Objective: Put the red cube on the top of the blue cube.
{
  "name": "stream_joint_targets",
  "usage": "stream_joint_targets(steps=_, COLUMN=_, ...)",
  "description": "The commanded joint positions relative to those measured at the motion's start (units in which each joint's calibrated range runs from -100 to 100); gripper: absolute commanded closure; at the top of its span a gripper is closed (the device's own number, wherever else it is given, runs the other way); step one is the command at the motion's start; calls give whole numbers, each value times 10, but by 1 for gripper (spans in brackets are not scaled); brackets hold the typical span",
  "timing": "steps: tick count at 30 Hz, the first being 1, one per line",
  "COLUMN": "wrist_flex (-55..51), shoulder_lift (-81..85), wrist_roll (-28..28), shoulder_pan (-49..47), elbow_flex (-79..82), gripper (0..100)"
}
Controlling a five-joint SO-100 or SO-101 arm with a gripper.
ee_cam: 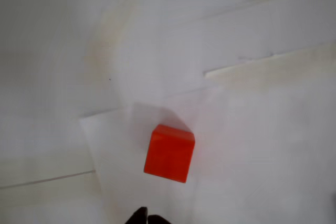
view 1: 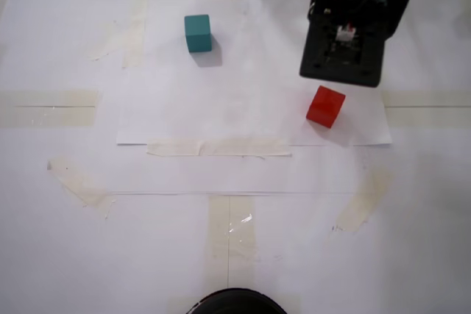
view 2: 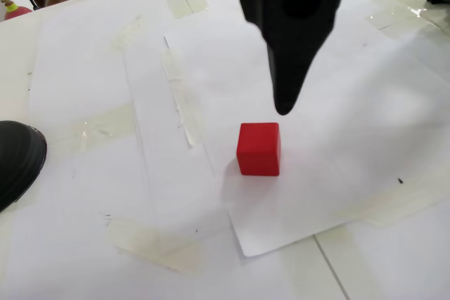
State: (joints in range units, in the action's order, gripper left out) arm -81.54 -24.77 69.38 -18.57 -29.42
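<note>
The red cube (view 1: 325, 106) sits on a white paper sheet, right of centre in a fixed view. The blue cube (view 1: 197, 33), teal in colour, stands apart at the upper left on the same sheet. My black arm (view 1: 346, 34) hangs over the sheet just above the red cube and hides the fingertips there. In another fixed view my gripper (view 2: 283, 107) points down, shut to a single tip, a little above and behind the red cube (view 2: 259, 148). The wrist view shows the red cube (ee_cam: 169, 153) just ahead of the closed gripper (ee_cam: 147, 217). Nothing is held.
Strips of pale tape (view 1: 217, 148) hold paper sheets to the table. A black rounded object (view 1: 235, 304) sits at the near edge, also seen as a dark rounded object (view 2: 15, 159) at the left. A small red item (view 2: 14, 10) lies off the paper at the far left.
</note>
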Motion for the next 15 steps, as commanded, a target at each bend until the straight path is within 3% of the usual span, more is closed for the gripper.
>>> stream_joint_targets(steps=1, wrist_flex=13, shoulder_lift=7, wrist_roll=7, shoulder_pan=-1, elbow_flex=-36, gripper=91)
stream_joint_targets(steps=5, wrist_flex=18, shoulder_lift=5, wrist_roll=9, shoulder_pan=-1, elbow_flex=-36, gripper=86)
stream_joint_targets(steps=7, wrist_flex=22, shoulder_lift=3, wrist_roll=12, shoulder_pan=-1, elbow_flex=-36, gripper=77)
stream_joint_targets(steps=15, wrist_flex=64, shoulder_lift=-26, wrist_roll=16, shoulder_pan=-10, elbow_flex=-36, gripper=75)
